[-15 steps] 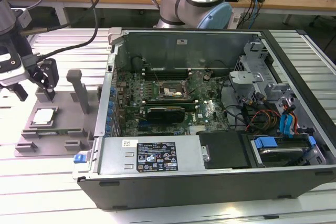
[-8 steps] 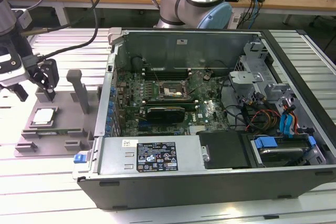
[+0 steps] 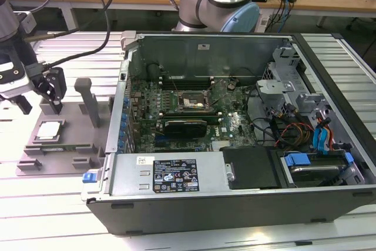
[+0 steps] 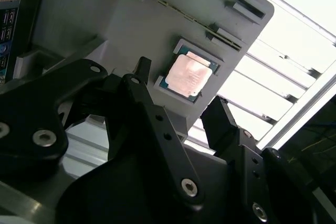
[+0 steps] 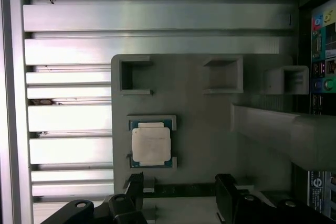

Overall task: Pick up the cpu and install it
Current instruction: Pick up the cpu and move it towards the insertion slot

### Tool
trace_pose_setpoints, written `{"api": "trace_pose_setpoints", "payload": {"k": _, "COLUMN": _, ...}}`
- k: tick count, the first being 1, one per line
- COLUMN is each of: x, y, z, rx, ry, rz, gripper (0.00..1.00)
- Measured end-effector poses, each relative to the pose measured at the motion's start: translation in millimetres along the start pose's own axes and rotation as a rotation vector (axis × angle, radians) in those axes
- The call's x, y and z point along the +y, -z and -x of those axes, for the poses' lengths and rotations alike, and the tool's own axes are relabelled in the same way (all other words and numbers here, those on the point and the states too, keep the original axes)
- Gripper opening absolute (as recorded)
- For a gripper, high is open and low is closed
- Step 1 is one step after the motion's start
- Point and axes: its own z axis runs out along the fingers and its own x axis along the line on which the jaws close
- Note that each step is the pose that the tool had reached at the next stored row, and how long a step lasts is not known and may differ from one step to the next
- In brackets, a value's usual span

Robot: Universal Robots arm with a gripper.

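Status: pick-up not yet made, and no part of the install is done.

I find the cpu (image 3: 48, 129) lying flat in its seat on the grey tray (image 3: 76, 145), silvery top upward. The tray stands on the slatted table (image 3: 47, 204) at the exterior view's left, just beside the open computer case (image 3: 247, 204). In both wrist views the chip sits squarely between the tray's two low holding blocks, apart from anything else.

The claw (image 3: 40, 99) hangs over the tray near the chip without touching it. In the second wrist view its fingers (image 4: 152, 114) stand spread wide, with the chip in sight beyond the gap between them. The claw has hold of nothing.

Inside the case, the black socket (image 3: 194, 101) on the board lies well apart from the claw. I cannot tell from here whether its frame is up or down. I judge the job to be at its first stage, the approach to the chip.
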Motion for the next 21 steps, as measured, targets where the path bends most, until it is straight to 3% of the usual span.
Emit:
{"api": "trace_pose_setpoints", "payload": {"k": 4, "x": 0.1, "y": -5.2, "z": -6.1, "rx": 0.0, "ry": 0.002, "rz": 0.0019, "gripper": 0.66}}
{"api": "trace_pose_setpoints", "payload": {"k": 10, "x": 0.4, "y": -15.2, "z": -10.6, "rx": -0.0015, "ry": 0.048, "rz": 0.0224, "gripper": 0.66}}
{"api": "trace_pose_setpoints", "payload": {"k": 21, "x": 1.0, "y": -30.5, "z": -11.4, "rx": -0.0015, "ry": 0.048, "rz": 0.0224, "gripper": 0.66}}
